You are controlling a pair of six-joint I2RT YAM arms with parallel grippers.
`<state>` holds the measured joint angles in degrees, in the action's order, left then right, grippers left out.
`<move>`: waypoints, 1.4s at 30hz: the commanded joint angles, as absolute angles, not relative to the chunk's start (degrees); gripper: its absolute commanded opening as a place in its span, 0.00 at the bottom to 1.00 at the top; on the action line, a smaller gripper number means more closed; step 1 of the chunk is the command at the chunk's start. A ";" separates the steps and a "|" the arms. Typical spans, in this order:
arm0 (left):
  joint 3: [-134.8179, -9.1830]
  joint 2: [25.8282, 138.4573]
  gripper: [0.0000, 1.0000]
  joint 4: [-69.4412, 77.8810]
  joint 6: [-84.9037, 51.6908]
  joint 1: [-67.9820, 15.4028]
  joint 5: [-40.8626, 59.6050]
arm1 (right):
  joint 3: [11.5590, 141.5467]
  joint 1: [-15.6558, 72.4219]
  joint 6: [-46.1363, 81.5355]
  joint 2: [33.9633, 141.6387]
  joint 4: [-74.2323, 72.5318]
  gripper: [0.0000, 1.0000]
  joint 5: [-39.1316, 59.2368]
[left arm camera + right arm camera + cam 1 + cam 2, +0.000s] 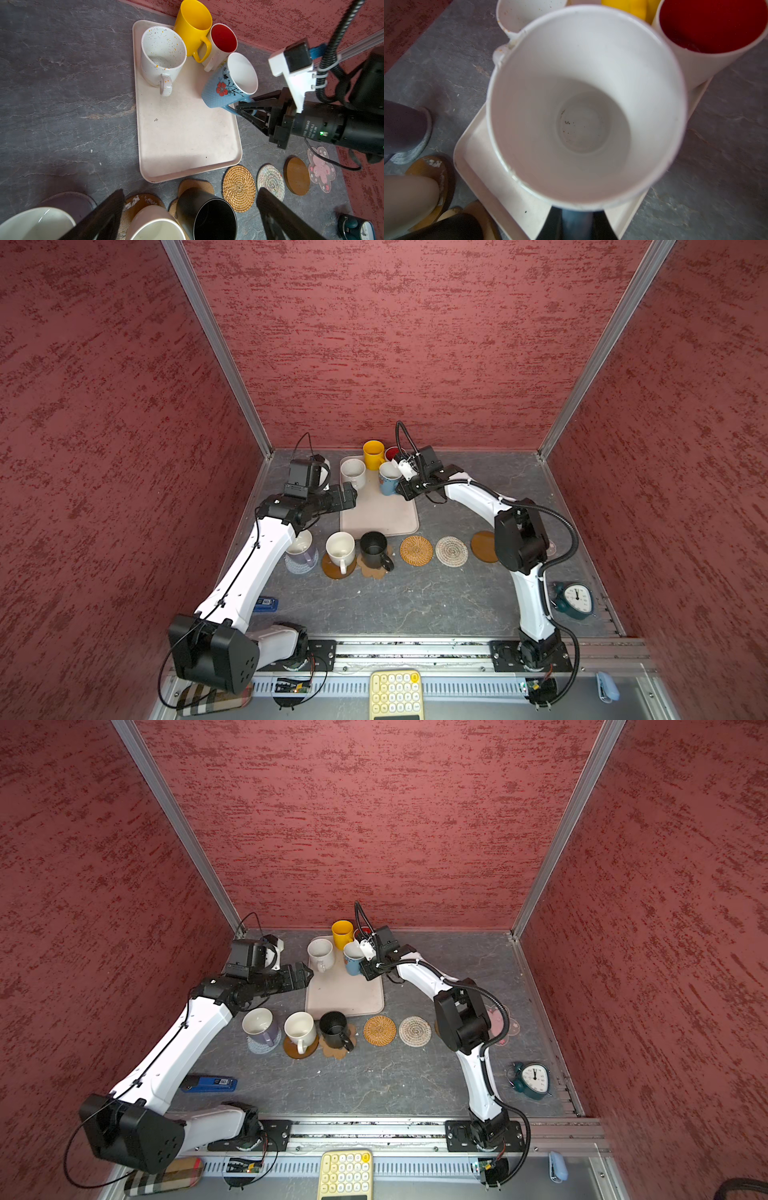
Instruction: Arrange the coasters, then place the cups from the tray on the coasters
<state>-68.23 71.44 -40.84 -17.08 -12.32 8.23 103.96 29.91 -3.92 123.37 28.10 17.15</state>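
Mug [220,91], light blue, aslant at tray [187,135] edge

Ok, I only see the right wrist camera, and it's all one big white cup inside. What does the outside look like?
Observer: It's a blue cup with a red flower painted on it.
Kid: Is it being held?
Observer: Yes, the right pincer is shut on its handle.
Kid: Which coasters have no cup?
Observer: Four: the rattan coaster, the whitish woven coaster, an amber disc and the pink flower.
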 commanded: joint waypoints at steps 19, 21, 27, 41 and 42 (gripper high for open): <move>-68.55 71.27 1.00 -42.12 -14.41 -18.54 0.59 | 79.20 36.10 0.33 92.34 21.88 0.00 8.17; -68.55 71.18 0.99 -42.09 -14.34 -19.14 0.03 | 76.05 36.79 1.23 89.64 21.86 0.00 7.47; -68.44 71.37 1.00 -42.01 -14.41 -19.91 -0.29 | 67.42 38.93 3.26 82.79 22.45 0.00 5.62; -68.20 72.77 1.00 -41.92 -14.06 -20.57 -1.38 | 53.83 41.23 7.01 78.27 18.24 0.00 5.46; -68.12 72.77 1.00 -41.97 -14.06 -20.73 -1.77 | 53.60 41.40 7.06 78.21 18.43 0.00 5.54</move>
